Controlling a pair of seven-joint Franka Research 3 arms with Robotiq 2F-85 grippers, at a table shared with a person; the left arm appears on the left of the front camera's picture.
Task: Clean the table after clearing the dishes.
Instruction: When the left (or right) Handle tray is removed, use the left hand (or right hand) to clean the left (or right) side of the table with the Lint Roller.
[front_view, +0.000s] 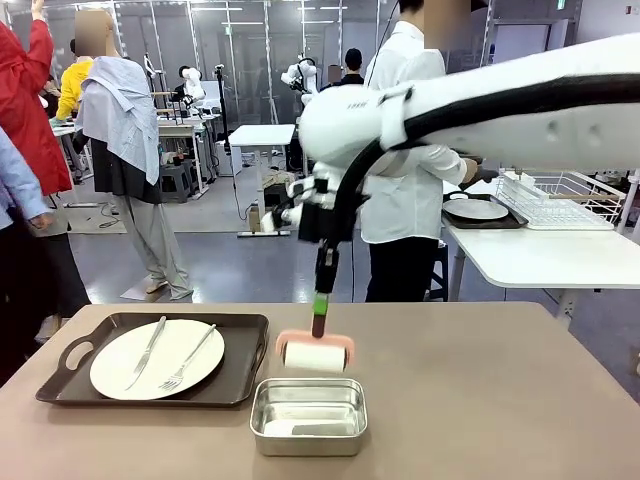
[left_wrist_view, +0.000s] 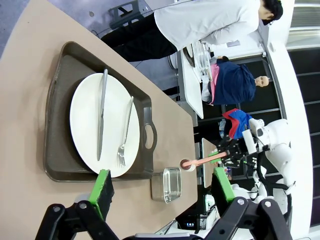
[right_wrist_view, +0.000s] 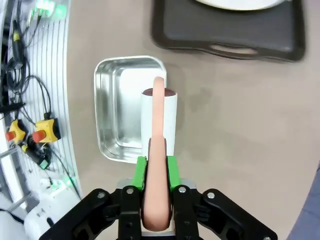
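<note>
On the brownish table (front_view: 500, 400), at its left, a dark handled tray (front_view: 60, 385) holds a white plate (front_view: 155, 358) with a knife (front_view: 147, 350) and a fork (front_view: 190, 358). My right gripper (front_view: 320, 310) is shut on the pink handle of a lint roller (front_view: 316, 355), whose white roll sits low over the table just behind a steel pan (front_view: 308, 415). The right wrist view shows the gripper (right_wrist_view: 156, 167) clamping that handle and the roll (right_wrist_view: 159, 120) at the pan's rim (right_wrist_view: 115, 110). My left gripper (left_wrist_view: 162, 185) is open above the table, looking at the tray (left_wrist_view: 55, 100) and plate (left_wrist_view: 85, 130).
A person in a white shirt (front_view: 405, 200) stands at the far side. A white side table (front_view: 540, 255) at the right carries a wire rack (front_view: 560, 200) and another dark tray with a plate (front_view: 478, 210). The table's right half is bare.
</note>
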